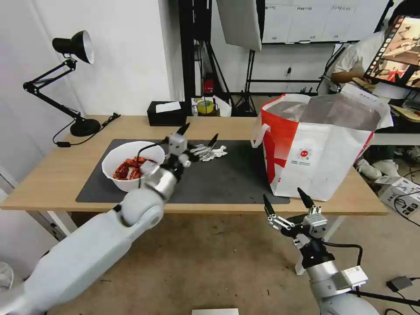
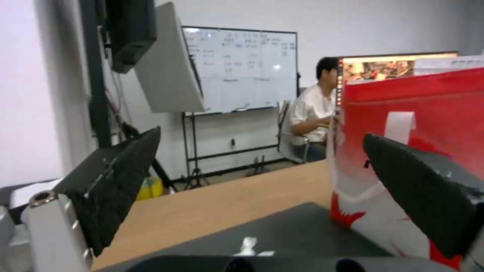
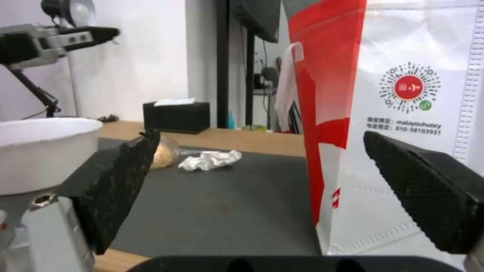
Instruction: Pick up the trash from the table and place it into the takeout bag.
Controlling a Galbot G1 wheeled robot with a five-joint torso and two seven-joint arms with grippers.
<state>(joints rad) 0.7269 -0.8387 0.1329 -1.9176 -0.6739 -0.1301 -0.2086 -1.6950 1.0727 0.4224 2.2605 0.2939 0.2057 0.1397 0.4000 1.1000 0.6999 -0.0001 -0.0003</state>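
Head view: left gripper [image 1: 199, 133], fingers apart, hovers above the mat [image 1: 232, 175] near the crumpled tissue [image 1: 214, 153], beside the white bowl [image 1: 131, 164] of red shells. Right gripper [image 1: 286, 203], fingers apart, hangs in front of the surface [image 1: 65, 170] edge. Right wrist view: the upright takeout bag [image 3: 403, 113] stands on the mat; the tissue lies to its left.

We are in what looks like a lab or office workroom. Beyond our left gripper [image 1: 199, 134] stands a whiteboard [image 2: 239, 70] on a black stand covered in handwriting, beside a large tilted panel [image 2: 169, 68]. Cables and small boxes [image 1: 400, 192] litter the floor to the side of our right gripper [image 1: 286, 204], and a monitor [image 1: 400, 48] glows farther behind it.
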